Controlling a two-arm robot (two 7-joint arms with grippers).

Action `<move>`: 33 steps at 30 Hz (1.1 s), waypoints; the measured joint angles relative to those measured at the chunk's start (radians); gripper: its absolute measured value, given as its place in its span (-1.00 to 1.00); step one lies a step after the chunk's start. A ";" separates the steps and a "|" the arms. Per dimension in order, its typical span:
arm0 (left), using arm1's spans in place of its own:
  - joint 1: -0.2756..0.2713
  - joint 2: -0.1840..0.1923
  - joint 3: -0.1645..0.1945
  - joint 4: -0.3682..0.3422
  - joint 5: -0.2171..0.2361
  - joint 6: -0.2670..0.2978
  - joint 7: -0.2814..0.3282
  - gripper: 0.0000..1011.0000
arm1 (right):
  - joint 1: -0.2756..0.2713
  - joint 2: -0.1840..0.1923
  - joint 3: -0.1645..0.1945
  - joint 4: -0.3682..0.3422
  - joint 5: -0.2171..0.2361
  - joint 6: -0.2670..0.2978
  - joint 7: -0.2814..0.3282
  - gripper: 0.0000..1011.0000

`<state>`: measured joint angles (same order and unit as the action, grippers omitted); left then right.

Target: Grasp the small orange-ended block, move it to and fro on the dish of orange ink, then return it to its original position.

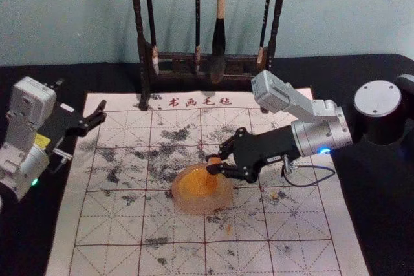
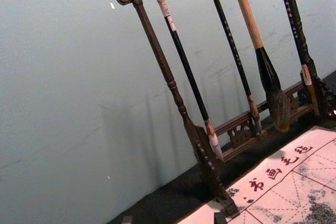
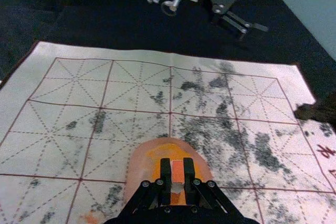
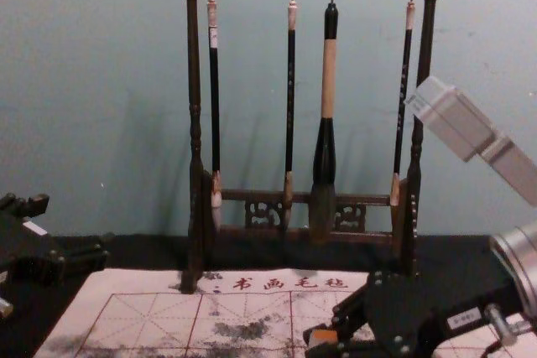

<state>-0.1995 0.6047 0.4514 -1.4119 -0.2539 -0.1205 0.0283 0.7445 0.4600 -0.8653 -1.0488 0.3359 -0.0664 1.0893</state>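
Pinching the orange-ended block [image 3: 177,171] in the right gripper [image 1: 212,163]: fingers closed on both sides, block roughly upright. We have it over the right part of the dish [image 1: 194,207], with orange ink [image 1: 192,183] beneath. Contact at the bottom end: can't confirm, the fingers hide part of it.

Our read: loading step, to-and-fro under way or about to begin; return not done.

Risks from here:
- Pressing too low: friction drags the dish across the felt mat [image 1: 294,201], or the block twists between the fingertips.
- Stroking too high: we skim the ink, uneven load.
- Overrunning to the right: the block is nearer that side, so it could catch the rim, tip and pick up ink on its sides.
- Wet block on the way back: drips on the mat. There's an orange spot [image 1: 228,229] just near of the dish.
- Put-down: we can't identify the original spot, so a bad stored pose means a misplaced block.

Left gripper [image 3: 271,8] is idle by the mat's left edge, fingers spread, nothing held. Brush rack [image 1: 138,24] stands at the far side, large brush [image 1: 219,33] hanging; we'd keep any lift short of it.
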 joint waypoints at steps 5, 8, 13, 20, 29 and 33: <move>0.000 0.000 0.000 0.000 0.000 0.000 0.000 0.98 | -0.004 0.006 -0.009 -0.018 0.003 0.001 0.009 -0.73; 0.000 0.000 0.000 0.000 0.000 0.000 0.000 0.98 | -0.005 0.005 -0.015 -0.024 0.006 0.000 0.013 -0.73; 0.000 0.000 0.000 0.000 0.000 0.000 0.000 0.98 | -0.002 -0.007 -0.024 -0.020 0.009 -0.007 0.019 -0.73; 0.000 0.000 0.000 0.000 0.000 0.000 0.000 0.98 | 0.014 -0.036 -0.034 0.016 0.009 -0.021 0.021 -0.73; 0.000 0.000 0.000 0.000 0.000 0.000 0.000 0.98 | 0.046 -0.089 -0.036 0.100 0.009 -0.046 0.026 -0.73; 0.000 0.000 0.000 0.000 0.000 0.000 0.000 0.98 | 0.061 -0.115 -0.035 0.139 0.008 -0.059 0.031 -0.73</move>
<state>-0.1996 0.6047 0.4514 -1.4120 -0.2539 -0.1205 0.0283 0.8055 0.3452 -0.9003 -0.9099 0.3436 -0.1250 1.1202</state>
